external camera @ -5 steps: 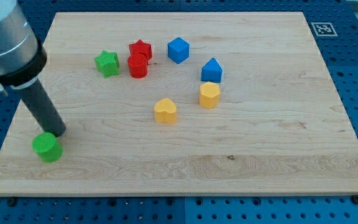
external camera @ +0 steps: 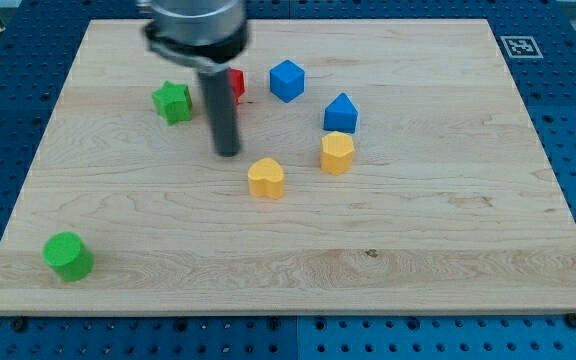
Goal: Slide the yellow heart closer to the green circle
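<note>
Approaching the yellow heart [external camera: 265, 178] mid-board; green circle [external camera: 68, 256] sits well apart, near-left. Our tip [external camera: 227, 152] stands just far-left of the heart, not touching. No pincer here, only a rod. Next we likely circle to its far-right side, then push.

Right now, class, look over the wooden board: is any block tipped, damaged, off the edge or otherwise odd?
Nothing stands out. Every block sits flat on the board. The green circle lies alone near the view's bottom left, far from the yellow heart. My tip is just up-left of the heart, partly hiding the red blocks.
</note>
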Tool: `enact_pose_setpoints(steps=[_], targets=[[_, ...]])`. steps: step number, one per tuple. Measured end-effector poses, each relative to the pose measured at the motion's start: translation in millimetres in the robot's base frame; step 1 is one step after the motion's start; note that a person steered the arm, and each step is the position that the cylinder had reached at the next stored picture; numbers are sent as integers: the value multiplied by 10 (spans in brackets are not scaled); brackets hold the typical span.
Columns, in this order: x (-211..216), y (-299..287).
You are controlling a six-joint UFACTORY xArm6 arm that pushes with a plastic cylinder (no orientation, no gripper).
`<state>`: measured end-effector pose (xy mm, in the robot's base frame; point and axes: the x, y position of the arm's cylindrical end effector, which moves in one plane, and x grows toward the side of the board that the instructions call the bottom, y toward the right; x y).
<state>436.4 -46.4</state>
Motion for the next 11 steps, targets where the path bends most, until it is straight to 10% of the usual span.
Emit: enact_pose_setpoints(steps=[11], targets=[[823,278]])
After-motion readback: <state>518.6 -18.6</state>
